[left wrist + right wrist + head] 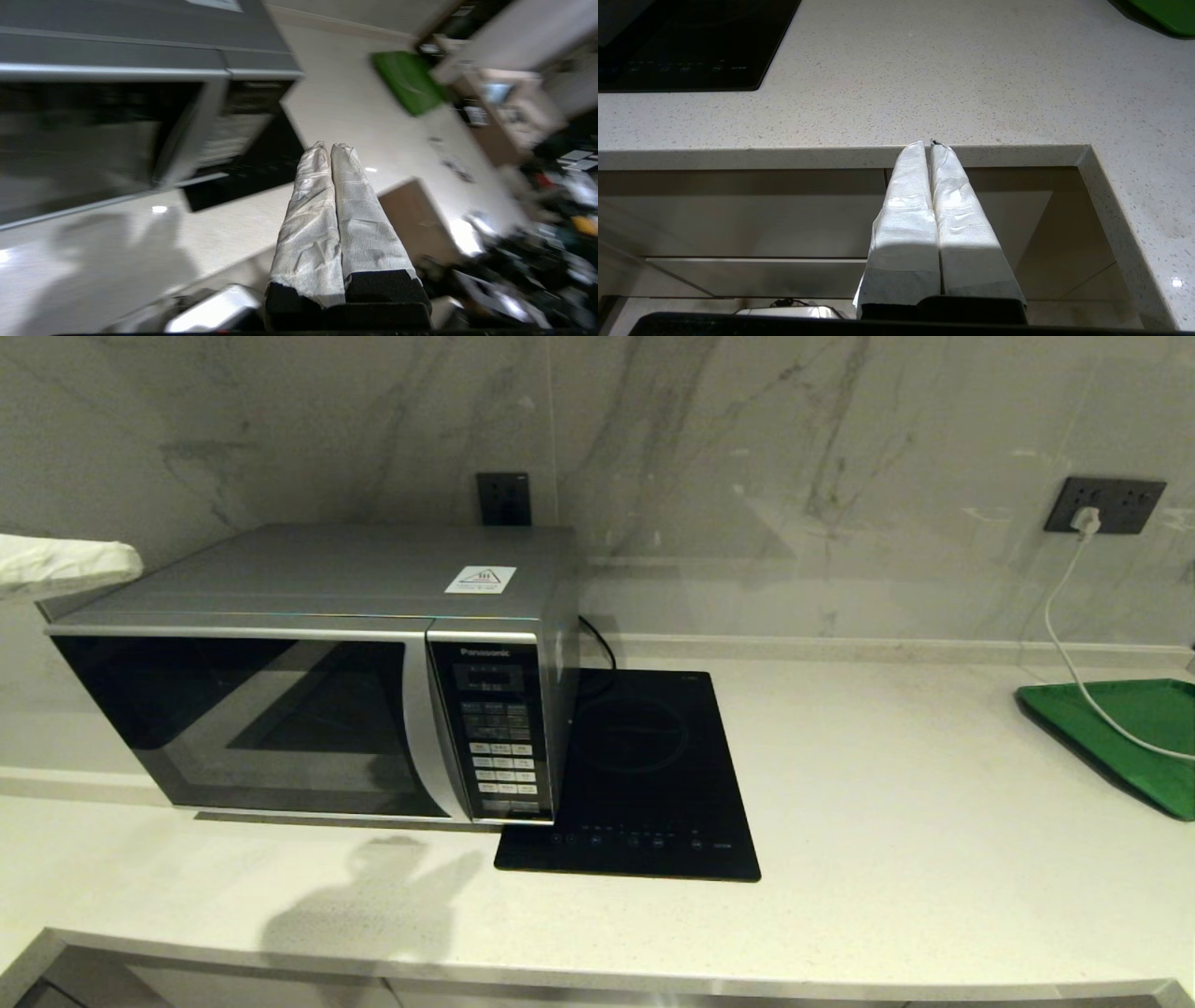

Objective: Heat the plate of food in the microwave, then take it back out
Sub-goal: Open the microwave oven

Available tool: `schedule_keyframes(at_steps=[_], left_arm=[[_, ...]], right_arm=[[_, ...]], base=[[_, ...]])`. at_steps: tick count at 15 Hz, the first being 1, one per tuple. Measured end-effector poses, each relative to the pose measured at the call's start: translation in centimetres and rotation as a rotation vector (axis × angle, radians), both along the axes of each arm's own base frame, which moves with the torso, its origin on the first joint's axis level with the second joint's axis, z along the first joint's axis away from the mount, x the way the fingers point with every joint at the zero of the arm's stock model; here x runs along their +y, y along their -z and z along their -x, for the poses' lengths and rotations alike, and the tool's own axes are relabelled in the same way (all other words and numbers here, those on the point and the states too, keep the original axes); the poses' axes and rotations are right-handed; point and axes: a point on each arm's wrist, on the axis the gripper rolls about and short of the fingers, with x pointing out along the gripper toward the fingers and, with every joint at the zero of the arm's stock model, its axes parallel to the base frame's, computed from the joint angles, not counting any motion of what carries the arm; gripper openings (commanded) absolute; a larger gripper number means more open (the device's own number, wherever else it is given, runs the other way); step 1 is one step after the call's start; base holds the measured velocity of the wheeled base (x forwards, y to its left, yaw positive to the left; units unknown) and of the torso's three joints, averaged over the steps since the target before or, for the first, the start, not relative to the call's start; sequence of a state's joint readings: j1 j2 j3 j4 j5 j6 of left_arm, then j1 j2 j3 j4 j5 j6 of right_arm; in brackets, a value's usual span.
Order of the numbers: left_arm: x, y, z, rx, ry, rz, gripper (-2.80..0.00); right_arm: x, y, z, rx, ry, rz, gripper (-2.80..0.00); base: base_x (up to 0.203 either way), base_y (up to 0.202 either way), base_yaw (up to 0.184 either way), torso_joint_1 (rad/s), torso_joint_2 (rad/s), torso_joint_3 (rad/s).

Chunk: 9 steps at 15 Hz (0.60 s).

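The silver-grey Panasonic microwave (308,672) stands at the left of the counter with its dark glass door closed; the left wrist view also takes in the microwave (117,93). The plate of food is out of view, and nothing shows through the dark door. My left gripper (112,563) hovers at the far left, level with the microwave's top corner. The left wrist view shows the left gripper (331,147) shut, its white-wrapped fingers pressed together and empty. My right gripper (927,144) hangs above the level of the counter's front edge, shut and empty, outside the head view.
A flat black induction hob (644,775) lies right beside the microwave. A green rectangular tray (1130,737) sits at the far right, with a white cable (1064,625) running onto it from a wall socket. The pale counter (934,821) spreads between hob and tray.
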<state>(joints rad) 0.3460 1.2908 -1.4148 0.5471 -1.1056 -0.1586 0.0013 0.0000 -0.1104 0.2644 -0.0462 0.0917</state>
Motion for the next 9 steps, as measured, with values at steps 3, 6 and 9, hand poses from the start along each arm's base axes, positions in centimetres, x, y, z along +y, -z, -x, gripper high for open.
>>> schedule_keyframes(at_steps=[3, 6, 9], left_arm=[[1.9, 2.9, -0.4, 0.061, 0.144, 0.165, -2.80], [2.9, 7.6, -1.5, 0.113, 0.152, 0.199, 0.00], [3.4, 12.3, -3.4, 0.141, 0.163, 0.157, 0.00]], right_arm=[[0.0, 0.0, 0.0, 0.000, -0.001, 0.000, -2.80], [0.0, 0.0, 0.0, 0.000, -0.001, 0.000, -2.80], [0.0, 0.0, 0.0, 0.000, 0.000, 0.000, -2.80]], base=[[0.000, 0.000, 0.000, 0.000, 0.00, 0.000], [0.000, 0.000, 0.000, 0.000, 0.00, 0.000], [0.000, 0.000, 0.000, 0.000, 0.00, 0.000]])
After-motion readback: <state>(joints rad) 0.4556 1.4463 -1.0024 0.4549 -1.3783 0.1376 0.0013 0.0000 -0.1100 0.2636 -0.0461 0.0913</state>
